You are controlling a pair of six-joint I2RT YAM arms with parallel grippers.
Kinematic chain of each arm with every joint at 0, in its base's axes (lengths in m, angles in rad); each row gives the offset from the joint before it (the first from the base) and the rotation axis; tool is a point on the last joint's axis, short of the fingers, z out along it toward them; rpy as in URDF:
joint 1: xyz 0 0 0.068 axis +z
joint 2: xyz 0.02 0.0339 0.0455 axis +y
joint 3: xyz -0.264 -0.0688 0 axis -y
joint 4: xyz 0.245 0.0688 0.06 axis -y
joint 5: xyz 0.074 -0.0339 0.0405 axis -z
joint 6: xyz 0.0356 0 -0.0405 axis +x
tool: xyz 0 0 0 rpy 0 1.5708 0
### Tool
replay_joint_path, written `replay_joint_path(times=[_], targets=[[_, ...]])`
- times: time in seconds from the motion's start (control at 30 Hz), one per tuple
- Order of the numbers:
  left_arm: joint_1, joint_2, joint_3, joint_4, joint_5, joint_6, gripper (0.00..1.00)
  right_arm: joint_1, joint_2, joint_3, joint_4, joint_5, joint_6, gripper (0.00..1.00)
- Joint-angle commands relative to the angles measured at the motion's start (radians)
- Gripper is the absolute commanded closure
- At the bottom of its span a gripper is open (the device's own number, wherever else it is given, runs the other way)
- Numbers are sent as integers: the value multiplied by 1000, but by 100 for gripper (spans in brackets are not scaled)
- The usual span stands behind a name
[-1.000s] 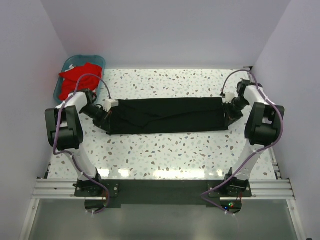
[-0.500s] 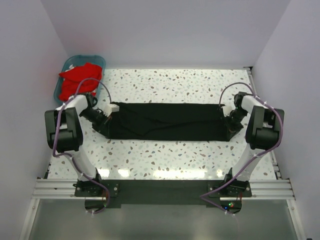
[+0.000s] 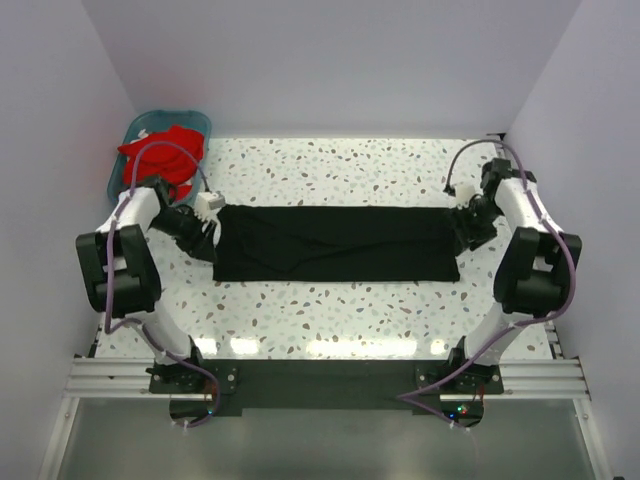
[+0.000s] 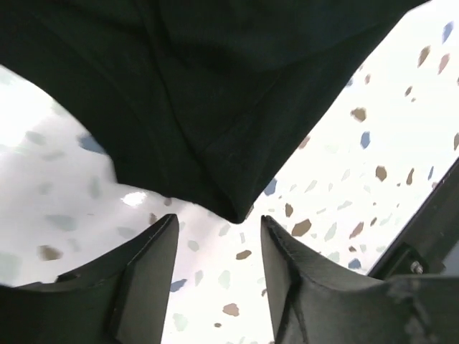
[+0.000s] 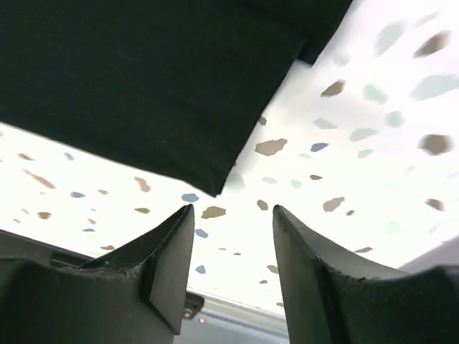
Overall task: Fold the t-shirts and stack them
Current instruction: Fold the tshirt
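Letting go is the change: the left claw (image 4: 215, 229) and right claw (image 5: 233, 215), clamped a second ago, now stand parted and empty just off the black t-shirt (image 3: 335, 243), a folded band across the worktop (image 3: 330, 310). The red t-shirts (image 3: 160, 155) wait in the teal basket (image 3: 137, 127), and nothing seems to block the next fold.

The top camera is looking down from above and behind onto the whole terrazzo table (image 3: 330, 300). The wrist cameras are peering closely past the left gripper (image 4: 219, 223) and right gripper (image 5: 232, 213), sharing with it the ends of the black t-shirt (image 3: 335, 243).
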Motion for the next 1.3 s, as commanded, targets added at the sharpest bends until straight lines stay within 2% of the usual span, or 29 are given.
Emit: replay_joint_path(times=[0.0,0.1,0.17,0.3,0.33,0.43,0.57,0.87,1.07,1.17,1.27], targets=[[4,-151,46,-15,201,113,44,20,-123,103,-58,-157,4,48],[-37,-219,-5,45,256,248,41,85,-123,103,-22,-200,42,50],[-63,-263,-57,104,267,401,38,121,-113,97,13,-199,61,54],[-164,-286,-129,190,215,640,37,178,-54,87,32,-191,104,69],[-176,-283,-138,203,204,733,37,181,-46,84,34,-185,105,70],[-212,-283,-183,286,176,818,36,181,-35,46,70,-170,130,71],[-298,-276,-239,441,140,813,36,181,-26,5,103,-153,145,71],[-367,-190,-241,383,110,952,36,181,-9,-60,116,-102,141,73],[-399,-162,-265,438,81,934,36,181,2,-66,123,-78,136,73],[-417,-153,-273,505,67,902,39,181,9,-78,127,-61,132,73],[-422,-139,-264,561,70,874,47,181,15,-90,133,-45,125,73]])
